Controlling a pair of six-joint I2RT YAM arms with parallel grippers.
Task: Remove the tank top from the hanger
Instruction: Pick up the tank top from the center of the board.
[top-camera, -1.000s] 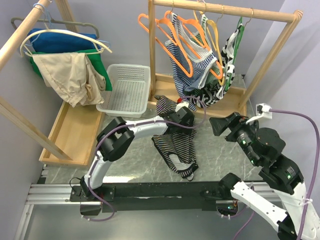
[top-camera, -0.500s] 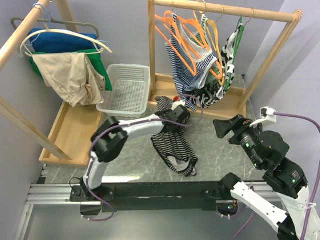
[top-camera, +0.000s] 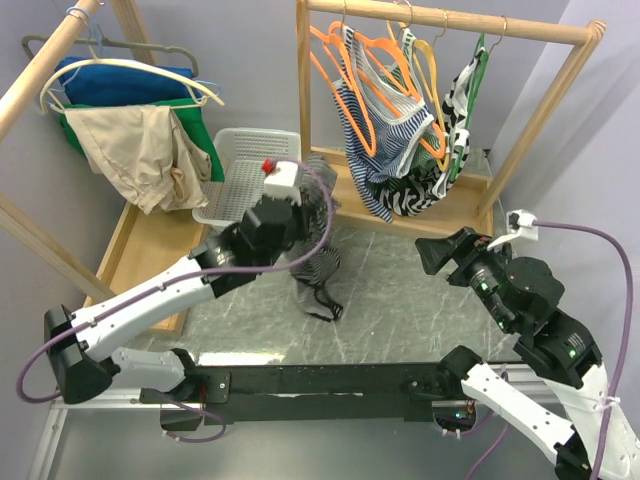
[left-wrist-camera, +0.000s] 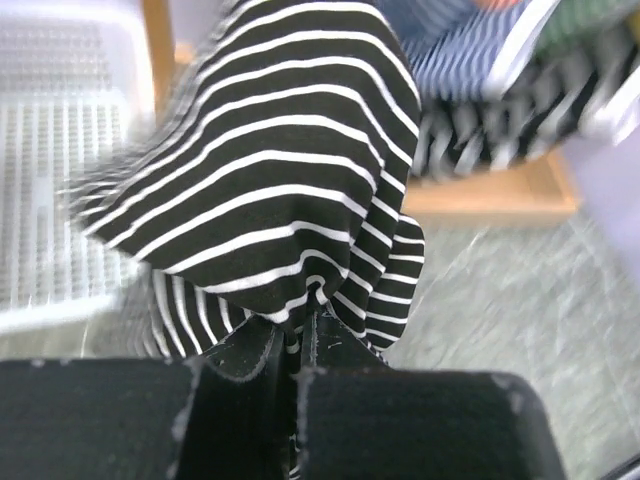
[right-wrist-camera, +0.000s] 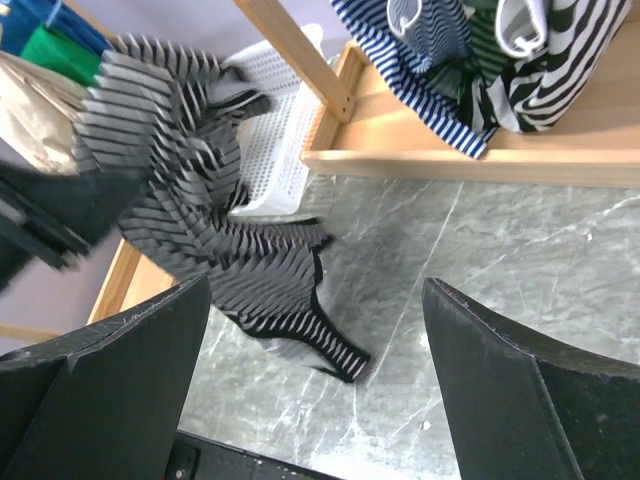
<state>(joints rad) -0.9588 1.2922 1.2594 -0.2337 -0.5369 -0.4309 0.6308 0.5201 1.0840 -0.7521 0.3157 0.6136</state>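
— Black-and-white striped tank top (top-camera: 318, 255), top view: where is it?
— Off any hanger. It hangs from the left claw (top-camera: 298, 215), just beside the white basket (top-camera: 250, 190). Its lower end reaches the grey desk (top-camera: 420, 300).
— Right claw (top-camera: 437, 250)?
— Well apart to the right, above the desk. Jaws wide, nothing between them.
— Behind?
— Wooden rail (top-camera: 440, 18) with orange hangers (top-camera: 355, 95) carrying other striped garments.
— Left wrist view?
— Left claw (left-wrist-camera: 295, 340) is closed, pinched on a fold of the tank top (left-wrist-camera: 290, 180). The cloth drapes away from the camera. Basket (left-wrist-camera: 60, 180) at left, blurred.
— Right wrist view?
— Right claw (right-wrist-camera: 315, 290) is open, its fingers (right-wrist-camera: 120, 350) framing bare desk (right-wrist-camera: 470, 280). Tank top (right-wrist-camera: 200, 240) is upper left and blurred, with its lower strap loop lying on the desk near the basket (right-wrist-camera: 285, 120).
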